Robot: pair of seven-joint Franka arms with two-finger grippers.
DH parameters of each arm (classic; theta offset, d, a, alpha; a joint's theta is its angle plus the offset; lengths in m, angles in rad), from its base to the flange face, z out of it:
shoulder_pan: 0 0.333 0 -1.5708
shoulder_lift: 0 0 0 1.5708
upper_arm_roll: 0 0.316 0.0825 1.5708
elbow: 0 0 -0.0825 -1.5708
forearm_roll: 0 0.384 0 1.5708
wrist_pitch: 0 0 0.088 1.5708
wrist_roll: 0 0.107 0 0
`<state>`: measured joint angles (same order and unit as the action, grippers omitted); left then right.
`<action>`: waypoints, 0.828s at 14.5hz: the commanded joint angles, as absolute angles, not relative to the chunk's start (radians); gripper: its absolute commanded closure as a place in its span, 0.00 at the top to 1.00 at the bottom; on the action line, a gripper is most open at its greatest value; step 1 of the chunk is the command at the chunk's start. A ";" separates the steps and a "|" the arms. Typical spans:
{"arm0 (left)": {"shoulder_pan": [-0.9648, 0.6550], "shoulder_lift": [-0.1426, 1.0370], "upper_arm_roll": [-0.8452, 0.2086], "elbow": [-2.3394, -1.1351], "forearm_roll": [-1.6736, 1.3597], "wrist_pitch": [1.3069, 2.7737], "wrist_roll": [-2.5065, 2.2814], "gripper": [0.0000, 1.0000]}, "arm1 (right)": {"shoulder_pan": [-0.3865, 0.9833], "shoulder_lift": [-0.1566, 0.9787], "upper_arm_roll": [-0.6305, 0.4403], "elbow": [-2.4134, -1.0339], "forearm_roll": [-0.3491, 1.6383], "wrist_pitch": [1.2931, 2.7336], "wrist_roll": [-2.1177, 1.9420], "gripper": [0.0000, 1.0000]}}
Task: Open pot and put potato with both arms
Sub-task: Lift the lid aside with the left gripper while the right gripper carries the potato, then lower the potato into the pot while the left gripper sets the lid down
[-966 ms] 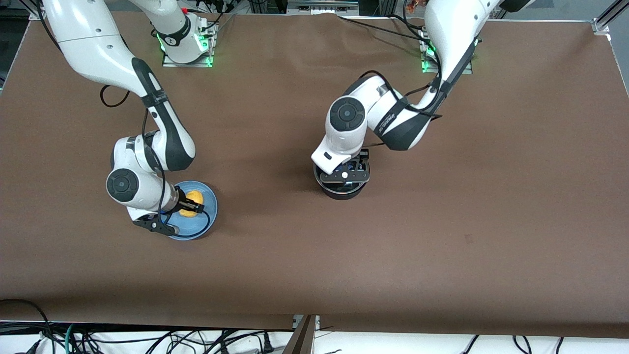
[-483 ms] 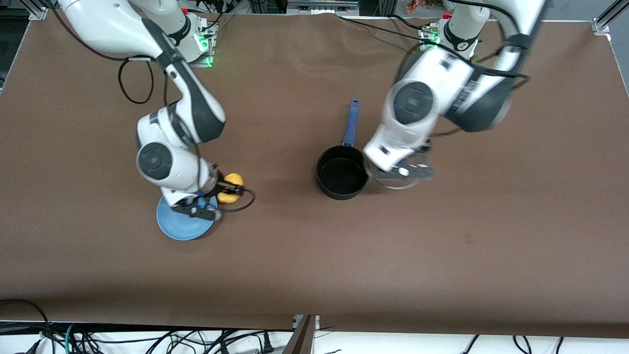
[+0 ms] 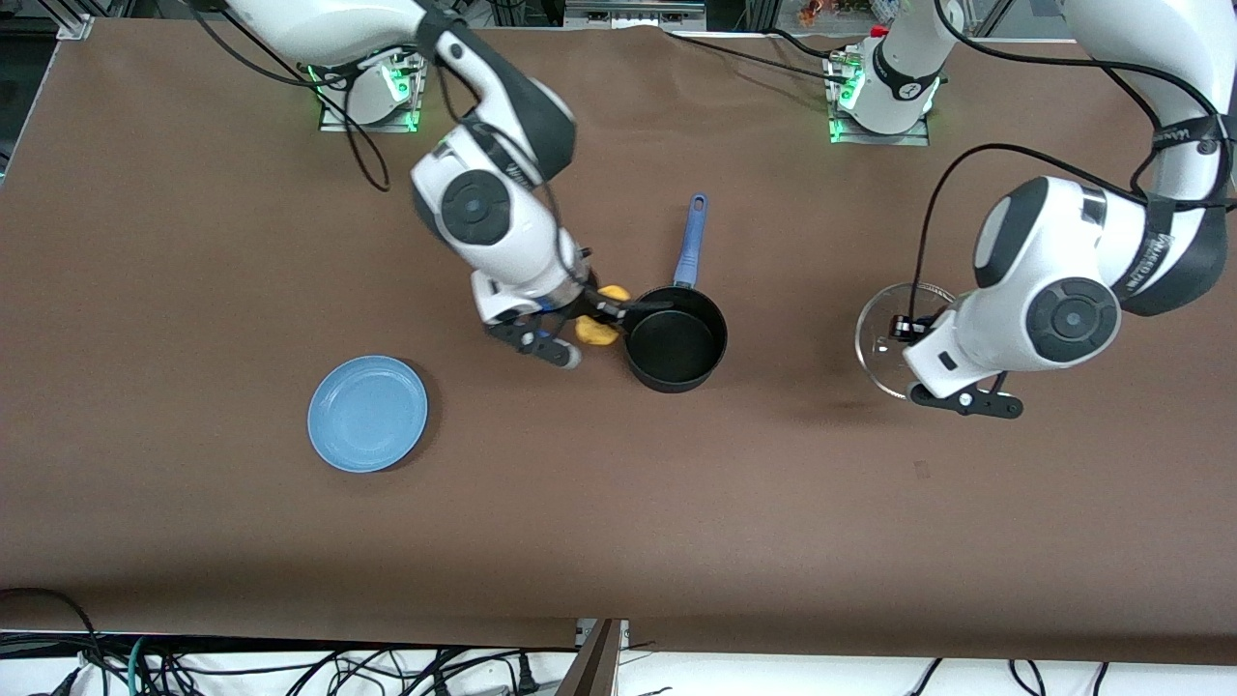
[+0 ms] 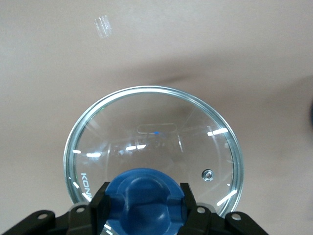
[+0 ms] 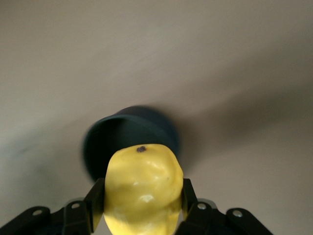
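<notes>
The brown table (image 3: 193, 242) carries the open pot (image 3: 676, 338), its blue handle pointing toward the robots' bases, and a light-blue plate (image 3: 367, 413) nearer the camera toward the right arm's end. The glass lid (image 3: 884, 333), half hidden under the left arm's wrist, hangs from the left gripper (image 4: 145, 196), clamped on its blue knob (image 4: 145, 198). The right gripper (image 5: 142, 198) squeezes the potato (image 5: 142, 188) just beside the pot's rim; its lower part is cut off.
</notes>
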<state>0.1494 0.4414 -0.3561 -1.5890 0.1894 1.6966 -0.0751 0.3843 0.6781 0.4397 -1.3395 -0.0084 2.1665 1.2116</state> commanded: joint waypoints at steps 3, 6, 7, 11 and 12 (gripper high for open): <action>0.258 0.417 -0.373 -1.881 0.221 2.065 0.005 0.32 | 0.478 0.833 0.407 -1.258 -0.020 2.367 1.266 0.28; 0.274 0.454 -0.370 -1.957 0.273 2.217 0.003 0.32 | 0.520 0.870 0.364 -1.258 -0.020 2.424 1.264 0.28; 0.284 0.462 -0.371 -1.959 0.275 2.221 0.003 0.34 | 0.523 0.880 0.362 -1.258 -0.020 2.430 1.261 0.28; 0.285 0.505 -0.371 -1.954 0.275 2.227 0.003 0.52 | 0.526 0.913 0.362 -1.258 -0.020 2.450 1.262 0.40; 0.285 0.505 -0.371 -1.954 0.275 2.226 0.003 0.84 | 0.528 0.920 0.362 -1.258 -0.020 2.456 1.261 0.50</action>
